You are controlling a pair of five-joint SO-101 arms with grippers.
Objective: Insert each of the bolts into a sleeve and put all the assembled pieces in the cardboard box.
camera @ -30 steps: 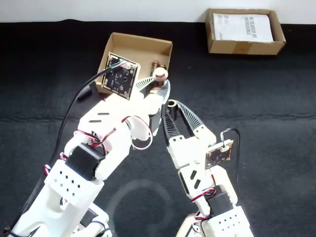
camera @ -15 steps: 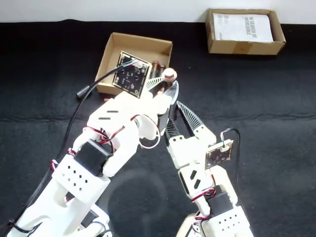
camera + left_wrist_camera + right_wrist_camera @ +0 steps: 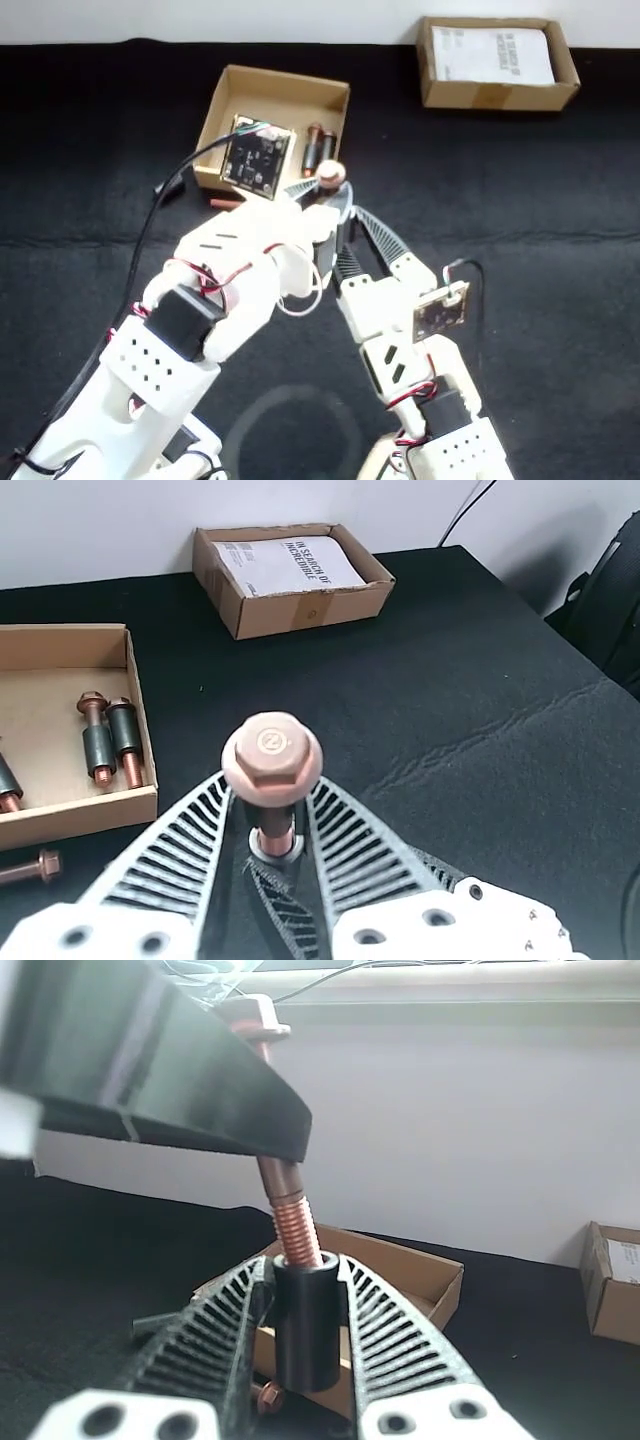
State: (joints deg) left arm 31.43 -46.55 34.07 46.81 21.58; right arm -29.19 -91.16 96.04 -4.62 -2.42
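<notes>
The bolt (image 3: 271, 757) is copper-coloured metal: stiff, small and probably light for its size, with a smooth hex head and a threaded shank that gives better purchase. It is best held on the shank just under the head, which leaves the thread free to enter. The sleeve (image 3: 305, 1320) is a dark, smooth, rigid cylinder. I judge it could slip or twist between ribbed fingers, so a hold at mid-length with the bore left clear suits it.

The left gripper (image 3: 270, 810) is clenched on the bolt's shank below the head, its jaws only a shank's width apart and the head upward. The right gripper (image 3: 304, 1280) grasps the sleeve upright, jaws spread to the sleeve's width and pressing its sides. The bolt's threaded tip sits in the sleeve's mouth, barely entered.

Both parts hang in the air just outside the box (image 3: 285, 80), off its corner nearest the arms. Inside the box lie assembled pieces (image 3: 108, 738) side by side. A loose bolt (image 3: 30, 867) lies just outside its near wall.
</notes>
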